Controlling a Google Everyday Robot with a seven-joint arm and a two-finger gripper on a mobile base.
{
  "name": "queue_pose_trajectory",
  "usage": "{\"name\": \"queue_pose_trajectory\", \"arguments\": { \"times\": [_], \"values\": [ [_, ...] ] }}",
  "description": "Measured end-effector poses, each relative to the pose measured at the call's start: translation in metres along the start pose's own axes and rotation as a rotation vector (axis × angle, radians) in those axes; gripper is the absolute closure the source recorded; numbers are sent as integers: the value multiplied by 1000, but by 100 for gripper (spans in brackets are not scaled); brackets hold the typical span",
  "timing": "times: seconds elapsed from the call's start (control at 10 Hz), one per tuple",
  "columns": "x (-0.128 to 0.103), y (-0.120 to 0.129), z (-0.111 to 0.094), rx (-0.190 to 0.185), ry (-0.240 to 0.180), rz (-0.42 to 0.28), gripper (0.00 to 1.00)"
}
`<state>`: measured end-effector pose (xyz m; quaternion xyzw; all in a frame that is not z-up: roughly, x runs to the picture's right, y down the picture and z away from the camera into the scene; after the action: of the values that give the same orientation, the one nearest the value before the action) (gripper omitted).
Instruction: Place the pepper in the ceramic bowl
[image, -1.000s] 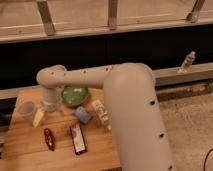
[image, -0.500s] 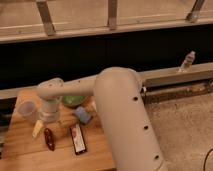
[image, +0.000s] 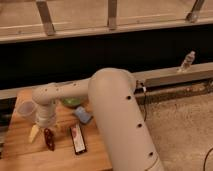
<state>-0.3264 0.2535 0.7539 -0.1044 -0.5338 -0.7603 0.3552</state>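
The pepper (image: 48, 139), small, dark red and glossy, lies on the wooden table (image: 30, 157) near its front left. My gripper (image: 45, 127) hangs from the white arm's wrist just above the pepper's far end, pointing down, open, with nothing in it. The ceramic bowl (image: 73, 102), green and shallow, sits behind and to the right of the gripper. The arm hides its far part.
A translucent plastic cup (image: 26, 110) stands left of the wrist, with my gripper's yellow finger (image: 34, 133) in front of it. A red-black packet (image: 77, 139) lies right of the pepper, and a blue object (image: 83, 115) beyond it. A water bottle (image: 187, 61) stands on the far ledge.
The arm has swung left and down over the table. The wrist has moved from near the bowl to just above the pepper. The objects on the table have not moved.
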Motion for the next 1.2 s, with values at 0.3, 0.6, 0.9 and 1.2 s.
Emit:
{"name": "queue_pose_trajectory", "arguments": {
  "times": [0.3,0.6,0.9,1.2],
  "values": [
    [2,2,16,-3,-31,13,20],
    [2,11,22,16,-36,33,29],
    [0,12,19,14,-43,33,62],
    [0,15,25,25,-38,36,92]
  ]
}}
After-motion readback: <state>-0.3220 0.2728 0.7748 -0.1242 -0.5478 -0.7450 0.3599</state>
